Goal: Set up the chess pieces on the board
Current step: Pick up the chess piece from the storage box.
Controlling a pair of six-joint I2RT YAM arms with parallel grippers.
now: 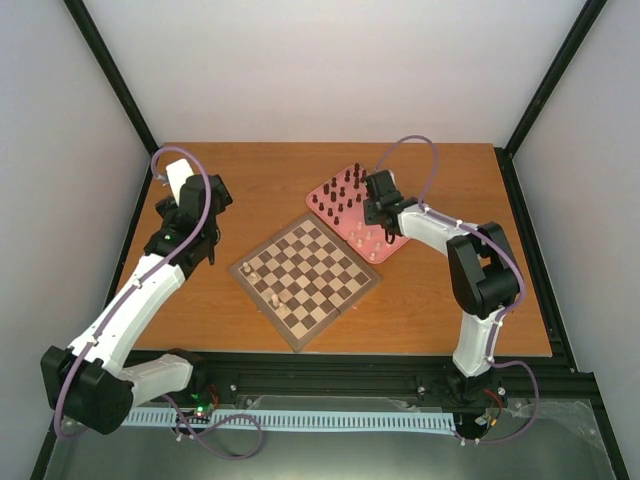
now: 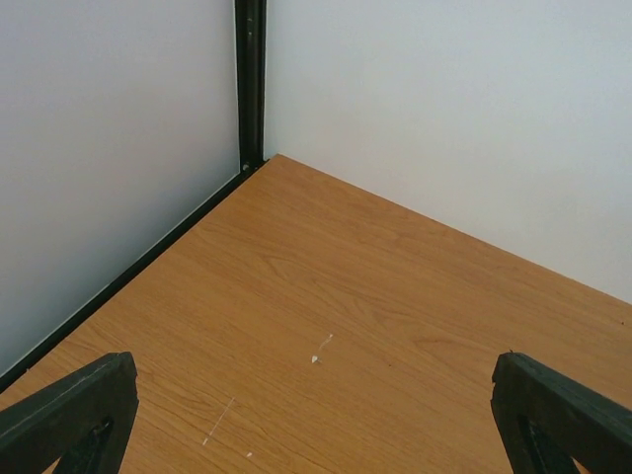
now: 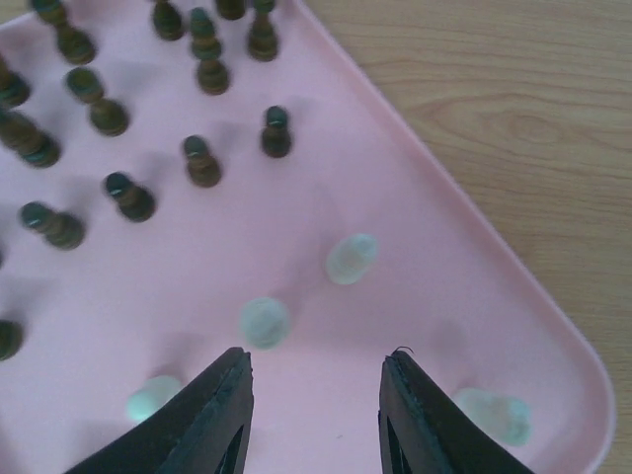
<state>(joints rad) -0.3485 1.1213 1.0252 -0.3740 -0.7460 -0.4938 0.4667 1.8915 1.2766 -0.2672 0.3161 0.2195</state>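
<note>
While most of the chess set waits on a pink tray (image 3: 415, 197), a few cream pieces (image 1: 258, 285) already stand on the board (image 1: 310, 275), grouped near its left corner. The board lies in the middle of the wooden desk (image 1: 420, 300), turned so that one corner points toward the arms. The tray sits just beyond the board's far right edge, also turned cornerwise.

On the tray, the dark pieces (image 3: 202, 163) stand upright in loose rows across the far half. Four pale pieces, blurred in the right wrist view, are scattered over the near half.

The right tool (image 3: 316, 357) hangs over the near part of the tray with its two black fingers parted to a moderate gap. Only bare pink tray shows between them, and they hold nothing. One pale piece (image 3: 351, 259) stands just ahead of the gap, and a second is close in front of the finger on the left of that view. The other two sit outside the fingers, one on each side. The dark pieces are farther ahead and to the left.

The left tool (image 2: 314, 370) hovers over bare desk near the far left corner, well apart from board and tray. Its fingers are spread wide and grip nothing.
</note>
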